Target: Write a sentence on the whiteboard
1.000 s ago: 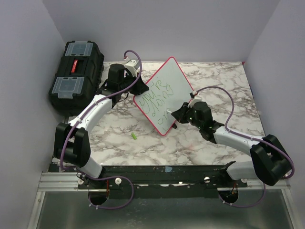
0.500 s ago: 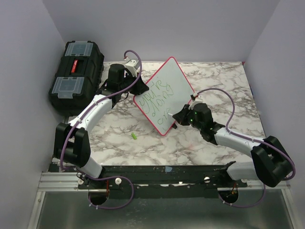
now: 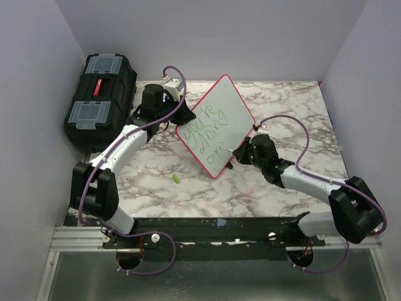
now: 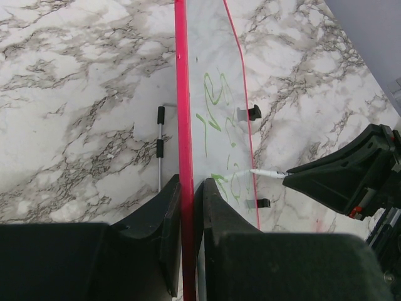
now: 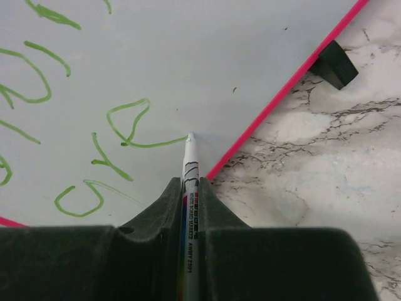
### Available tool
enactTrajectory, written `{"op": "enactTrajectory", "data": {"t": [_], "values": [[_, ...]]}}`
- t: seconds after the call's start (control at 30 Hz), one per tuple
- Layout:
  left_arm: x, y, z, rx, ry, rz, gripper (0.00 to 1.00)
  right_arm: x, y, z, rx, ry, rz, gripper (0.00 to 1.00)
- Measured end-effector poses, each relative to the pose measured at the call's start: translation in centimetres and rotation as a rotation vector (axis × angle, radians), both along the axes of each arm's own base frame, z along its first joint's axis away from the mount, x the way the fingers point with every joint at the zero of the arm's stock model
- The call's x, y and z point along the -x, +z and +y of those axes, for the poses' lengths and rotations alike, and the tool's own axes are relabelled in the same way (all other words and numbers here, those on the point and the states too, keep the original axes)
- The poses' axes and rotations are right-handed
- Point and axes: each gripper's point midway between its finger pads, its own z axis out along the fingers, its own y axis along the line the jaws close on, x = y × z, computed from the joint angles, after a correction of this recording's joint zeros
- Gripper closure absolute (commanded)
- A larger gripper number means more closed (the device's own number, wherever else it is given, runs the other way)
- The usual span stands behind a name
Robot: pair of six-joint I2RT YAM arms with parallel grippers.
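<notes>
Your right gripper (image 5: 190, 188) is clamped on the marker (image 5: 190, 160), whose tip touches the whiteboard (image 3: 220, 110) at the tail of the third line's "e". The left gripper (image 4: 187, 191) pinches the board's red edge (image 4: 183, 94), steadying it where it stands tilted in the middle of the table (image 3: 282, 100). The sentence (image 3: 210, 133) likely lacks its last letters, and that edge is near: write small, press lightly, grip firm on the left so the board cannot swivel
</notes>
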Motion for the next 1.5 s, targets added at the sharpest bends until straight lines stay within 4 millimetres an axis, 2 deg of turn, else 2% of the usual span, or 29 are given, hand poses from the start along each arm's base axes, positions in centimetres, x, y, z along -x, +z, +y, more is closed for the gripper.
{"op": "enactTrajectory", "data": {"t": [0.3,0.53,0.87,1.5], "values": [[0.3,0.2,-0.2,0.006,-0.012,-0.003,1.0,-0.9,0.7,-0.7,0.058,-0.044,0.001,0.99],[0.3,0.3,-0.3,0.008,-0.017,-0.006,1.0,-1.5,2.5,-0.9,0.041,-0.066,-0.039,0.99],[0.4,0.4,-0.4,0.008,-0.02,-0.005,1.0,-3.0,2.9,-2.7,0.007,-0.125,-0.039,0.99],[0.4,0.4,-0.5,0.006,-0.021,-0.001,1.0,-3.6,2.4,-1.0,-0.053,-0.062,-0.016,0.99]]}}
